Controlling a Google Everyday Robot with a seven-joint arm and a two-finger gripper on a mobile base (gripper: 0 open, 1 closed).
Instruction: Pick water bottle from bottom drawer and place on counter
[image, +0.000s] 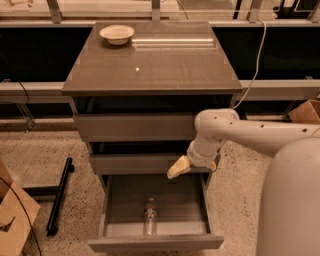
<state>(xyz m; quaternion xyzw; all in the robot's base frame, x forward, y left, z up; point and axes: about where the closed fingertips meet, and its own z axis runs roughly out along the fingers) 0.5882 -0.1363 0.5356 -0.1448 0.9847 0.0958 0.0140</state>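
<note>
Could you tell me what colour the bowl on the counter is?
Cream-white bowl, camera view; gripper hovers over the bottom drawer.

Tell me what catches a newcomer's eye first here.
The big white robot arm reaches in from the right, its gripper hanging above the open bottom drawer. A water bottle sits near that drawer's front, and a pale bowl rests on the counter at its far left corner.
</note>
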